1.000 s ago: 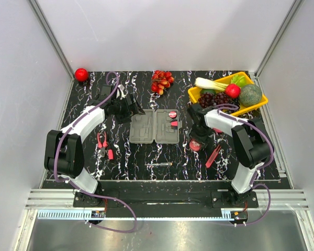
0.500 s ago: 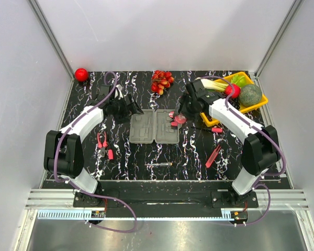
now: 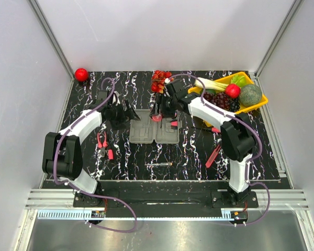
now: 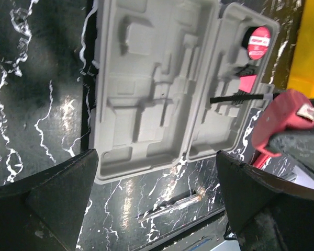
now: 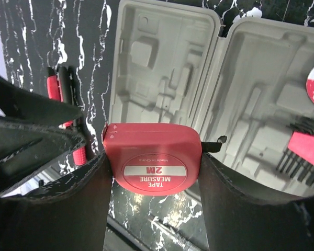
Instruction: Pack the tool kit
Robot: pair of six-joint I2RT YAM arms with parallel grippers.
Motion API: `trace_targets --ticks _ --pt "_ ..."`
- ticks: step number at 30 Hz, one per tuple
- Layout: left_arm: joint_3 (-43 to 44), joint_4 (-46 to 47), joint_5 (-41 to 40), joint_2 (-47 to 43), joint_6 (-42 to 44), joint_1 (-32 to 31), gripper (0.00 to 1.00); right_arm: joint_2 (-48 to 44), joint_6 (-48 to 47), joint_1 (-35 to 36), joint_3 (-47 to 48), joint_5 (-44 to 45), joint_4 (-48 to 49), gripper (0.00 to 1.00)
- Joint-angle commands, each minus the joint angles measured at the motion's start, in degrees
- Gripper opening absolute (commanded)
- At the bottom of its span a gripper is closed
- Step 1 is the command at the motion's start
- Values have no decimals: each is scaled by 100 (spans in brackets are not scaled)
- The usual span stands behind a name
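Observation:
The grey tool kit case [image 3: 145, 129] lies open and flat mid-table, its moulded halves also in the left wrist view [image 4: 146, 83] and the right wrist view [image 5: 162, 63]. My right gripper [image 3: 158, 113] hangs over the case's far edge, shut on the red tape measure [image 5: 153, 157], which shows from the left wrist as well [image 4: 285, 117]. A round red tool [image 4: 259, 42] and a red bit holder [image 5: 306, 144] sit in the right half. My left gripper [image 3: 129, 112] is open just left of the case, empty. Red-handled pliers [image 3: 102, 143], a metal screwdriver shaft [image 3: 158, 164] and a red knife [image 3: 213, 156] lie on the table.
A yellow tray [image 3: 196, 95] of fruit and vegetables stands at the back right. A red fruit bunch [image 3: 161, 81] lies behind the case and a red ball [image 3: 81, 74] in the back left corner. A small red piece [image 3: 216, 129] lies right of the case.
My right arm has swung from the table right of the case leftward and away, carrying the tape measure over the case. The left arm has barely moved.

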Motion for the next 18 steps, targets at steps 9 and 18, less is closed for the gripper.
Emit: trace_targets --ticks 9,18 --pt "-414 -13 -434 114 1 101 94 -3 -240 -11 -579 -192 683 38" --pt "-537 49 -214 466 -140 101 77 -452 -354 -3 -1230 124 174 34"
